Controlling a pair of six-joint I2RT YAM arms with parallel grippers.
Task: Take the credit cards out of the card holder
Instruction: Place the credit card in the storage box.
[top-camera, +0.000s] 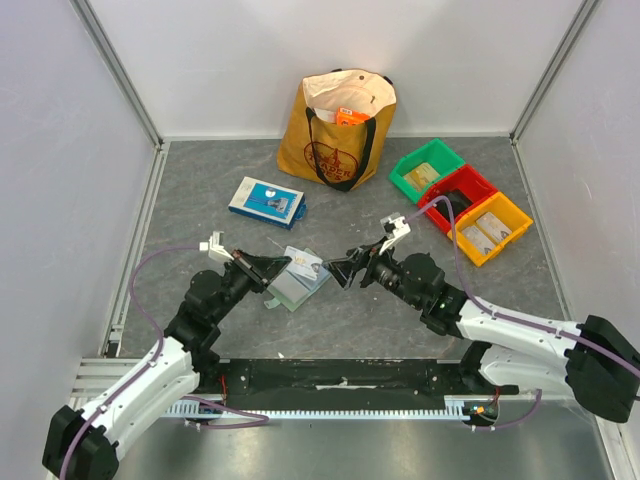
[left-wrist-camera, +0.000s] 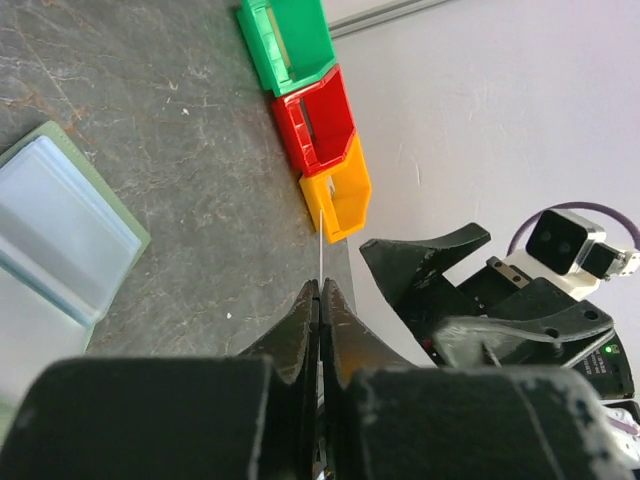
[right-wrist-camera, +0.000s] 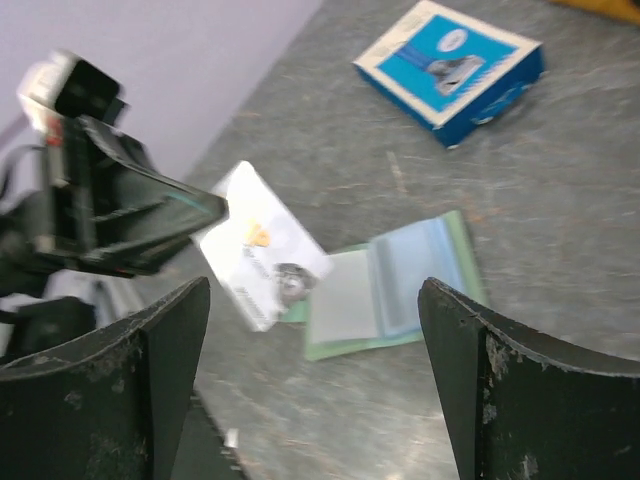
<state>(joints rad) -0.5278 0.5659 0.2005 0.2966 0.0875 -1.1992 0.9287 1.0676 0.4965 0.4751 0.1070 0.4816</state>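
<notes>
Since your left gripper (left-wrist-camera: 320, 292) is clamped on a white card (right-wrist-camera: 262, 262) above the open card holder (right-wrist-camera: 400, 285), midway toward the desk's near edge, you probably pass it next to your right gripper (top-camera: 347, 272), jaws apart.

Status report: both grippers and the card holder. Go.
Left gripper shut on a white card. Right gripper open, facing it. Card holder lying open, flat. Nothing between the grippers but the card.
</notes>
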